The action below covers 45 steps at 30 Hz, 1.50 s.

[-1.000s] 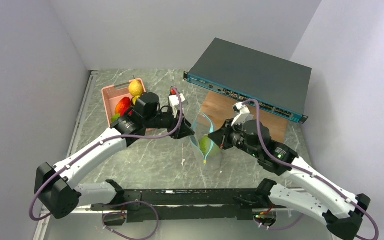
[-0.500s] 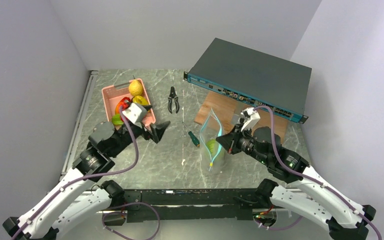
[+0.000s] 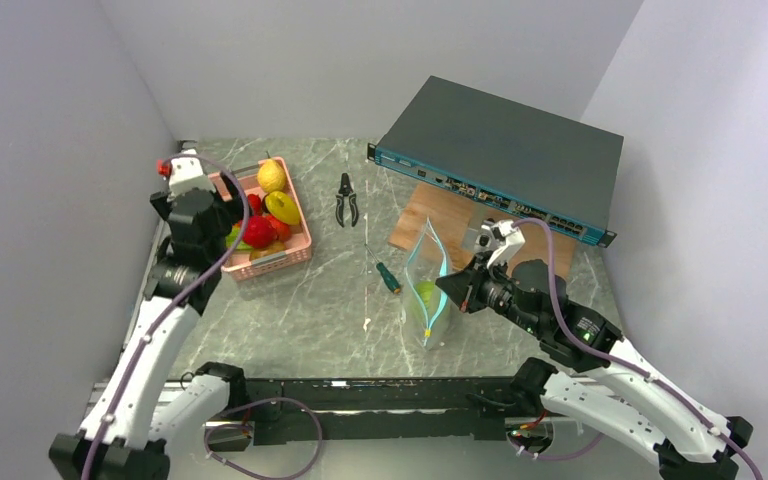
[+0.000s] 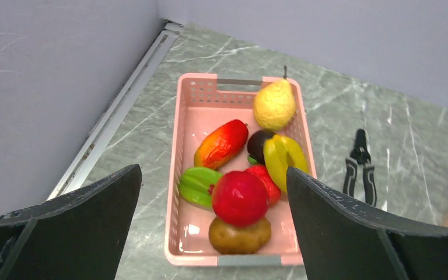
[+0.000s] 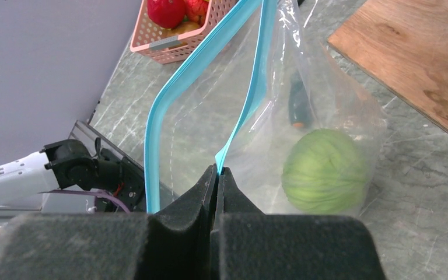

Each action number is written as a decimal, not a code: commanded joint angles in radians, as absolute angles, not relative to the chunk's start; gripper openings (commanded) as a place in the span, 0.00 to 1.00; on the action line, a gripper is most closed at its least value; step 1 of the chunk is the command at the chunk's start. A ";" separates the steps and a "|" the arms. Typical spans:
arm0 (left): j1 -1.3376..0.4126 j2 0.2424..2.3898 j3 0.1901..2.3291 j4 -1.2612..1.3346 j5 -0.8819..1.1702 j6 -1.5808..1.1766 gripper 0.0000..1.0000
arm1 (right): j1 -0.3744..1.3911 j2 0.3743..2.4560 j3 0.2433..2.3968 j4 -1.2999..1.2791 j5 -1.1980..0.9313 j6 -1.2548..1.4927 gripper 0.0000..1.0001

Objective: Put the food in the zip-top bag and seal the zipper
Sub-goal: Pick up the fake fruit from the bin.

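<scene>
The clear zip-top bag (image 3: 428, 285) stands on the table with a round green fruit (image 3: 425, 294) inside it. My right gripper (image 3: 457, 290) is shut on the teal zipper strip (image 5: 251, 99) and holds that side of the mouth up; the pinch shows in the right wrist view (image 5: 217, 170), with the green fruit (image 5: 325, 171) behind it. My left gripper (image 3: 222, 222) is open and empty above the pink basket (image 3: 260, 262). In the left wrist view (image 4: 213, 172) a red apple (image 4: 239, 198), brown potato (image 4: 240, 234), yellow pear (image 4: 275, 104) and other fruits lie below it.
Black pliers (image 3: 346, 200) lie right of the basket. A green-handled screwdriver (image 3: 388, 277) lies left of the bag. A grey network switch (image 3: 505, 155) rests on a wooden board (image 3: 440, 225) at the back right. A wall runs close by the basket's left.
My left arm has swung from the bag's mouth back and left to above the basket, its gripper open. My right gripper stays shut on the zipper strip and has shifted slightly right.
</scene>
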<state>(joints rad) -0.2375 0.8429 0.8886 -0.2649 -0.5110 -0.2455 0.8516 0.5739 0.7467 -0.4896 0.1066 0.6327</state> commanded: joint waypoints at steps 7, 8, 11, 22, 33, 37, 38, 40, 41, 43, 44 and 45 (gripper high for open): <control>-0.061 1.294 1.051 -0.334 -0.235 -0.319 1.00 | 0.853 0.583 0.758 -0.499 0.126 0.639 0.00; -0.051 1.319 1.066 -0.342 -0.190 -0.321 1.00 | 0.853 0.584 0.757 -0.495 0.128 0.640 0.00; -0.041 1.394 1.089 -0.363 -0.144 -0.317 1.00 | 0.854 0.601 0.774 -0.495 0.133 0.638 0.00; 0.027 1.541 1.168 -0.472 0.077 -0.400 1.00 | 0.852 0.653 0.812 -0.500 0.129 0.620 0.00; 0.017 1.457 1.111 -0.526 0.003 -0.497 1.00 | 0.853 0.660 0.797 -0.484 0.111 0.635 0.00; 0.017 1.476 1.117 -0.532 0.003 -0.491 0.97 | 0.853 0.669 0.807 -0.476 0.096 0.638 0.00; 0.017 1.483 1.118 -0.531 0.003 -0.491 0.96 | 0.854 0.672 0.812 -0.475 0.094 0.638 0.00; 0.018 1.497 1.126 -0.541 0.005 -0.488 0.93 | 0.853 0.676 0.819 -0.480 0.094 0.635 0.00; 0.017 1.506 1.132 -0.548 0.006 -0.485 0.92 | 0.853 0.678 0.821 -0.481 0.094 0.636 0.00; 0.017 1.512 1.138 -0.559 0.003 -0.483 0.89 | 0.853 0.674 0.817 -0.482 0.094 0.639 0.00; 0.017 1.510 1.138 -0.556 0.003 -0.483 0.86 | 0.853 0.670 0.814 -0.481 0.094 0.642 0.00; 0.017 1.506 1.136 -0.551 0.003 -0.482 0.82 | 0.853 0.666 0.811 -0.478 0.093 0.645 0.00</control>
